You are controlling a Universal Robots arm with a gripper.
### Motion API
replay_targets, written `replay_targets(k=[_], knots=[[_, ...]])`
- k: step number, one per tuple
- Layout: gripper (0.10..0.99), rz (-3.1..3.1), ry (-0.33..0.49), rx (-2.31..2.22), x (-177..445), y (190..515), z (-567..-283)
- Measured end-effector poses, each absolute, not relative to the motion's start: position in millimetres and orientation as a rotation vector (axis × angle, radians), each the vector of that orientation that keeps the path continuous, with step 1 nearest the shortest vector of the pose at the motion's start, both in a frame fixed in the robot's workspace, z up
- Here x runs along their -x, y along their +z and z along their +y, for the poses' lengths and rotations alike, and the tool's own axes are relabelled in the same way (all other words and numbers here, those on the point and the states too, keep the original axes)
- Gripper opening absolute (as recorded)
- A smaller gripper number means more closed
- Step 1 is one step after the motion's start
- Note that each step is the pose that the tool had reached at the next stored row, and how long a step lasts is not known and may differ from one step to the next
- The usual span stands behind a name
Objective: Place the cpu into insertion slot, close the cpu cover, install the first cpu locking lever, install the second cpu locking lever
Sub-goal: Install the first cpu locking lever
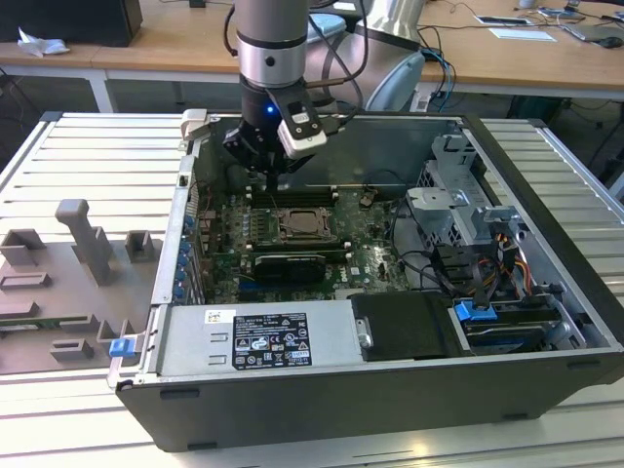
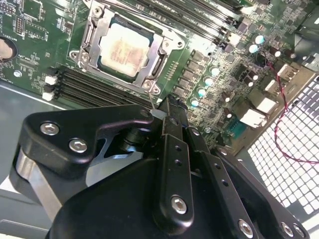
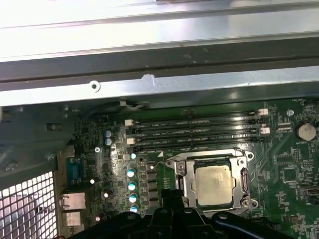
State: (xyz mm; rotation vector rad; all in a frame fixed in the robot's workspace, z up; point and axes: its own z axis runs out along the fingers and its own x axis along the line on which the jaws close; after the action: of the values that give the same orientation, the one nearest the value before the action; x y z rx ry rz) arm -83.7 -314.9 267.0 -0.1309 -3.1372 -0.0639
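The cpu (image 2: 124, 46) (image 3: 214, 185) (image 1: 297, 226) lies flat in its socket on the green motherboard, its pale metal top showing. The cpu cover (image 2: 94, 31) (image 3: 187, 172) is a silver frame lying down around the chip. A thin silver locking lever (image 2: 151, 92) rises from the socket corner nearest my gripper. In the second wrist view my black gripper (image 2: 169, 110) hangs just off that corner, its fingers pressed together. The lever's end rests against the fingertips (image 2: 173, 115); whether it is clamped I cannot tell. In the exterior view the gripper (image 1: 265, 180) hovers over the socket's far left corner.
The open computer case (image 1: 546, 156) lies on a slatted metal table. Memory slots (image 3: 194, 132) run beside the socket, with a row of capacitors (image 3: 131, 185) close by. A power supply (image 1: 263, 336) and a drive cage with cables (image 1: 487, 253) fill the near and right parts.
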Motion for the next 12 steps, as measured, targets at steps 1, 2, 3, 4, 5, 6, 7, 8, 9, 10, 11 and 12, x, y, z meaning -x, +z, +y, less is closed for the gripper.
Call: replay_targets(k=[1, 2, 3, 4, 5, 6, 7, 8, 9, 10, 11, 12], knots=[[0.106, -3.137, -0.064, 0.131, 85, 267, -315], [0.106, -3.137, -0.064, 0.131, 85, 267, -315], [0.106, -3.137, -0.064, 0.130, 87, 267, -315], [0.106, -3.137, -0.064, 0.130, 88, 267, -315], [0.106, -3.137, -0.064, 0.129, 89, 267, -315], [0.106, -3.137, -0.064, 0.128, 91, 267, -315], [0.106, -3.137, -0.064, 0.127, 92, 266, -315], [0.106, -3.137, -0.065, 0.126, 93, 266, -315], [0.106, -3.137, -0.066, 0.125, 95, 266, -315], [0.106, -3.137, -0.068, 0.125, 96, 266, -315], [0.106, -3.137, -0.071, 0.124, 98, 265, -315], [0.106, -3.137, -0.073, 0.123, 101, 265, -315]])
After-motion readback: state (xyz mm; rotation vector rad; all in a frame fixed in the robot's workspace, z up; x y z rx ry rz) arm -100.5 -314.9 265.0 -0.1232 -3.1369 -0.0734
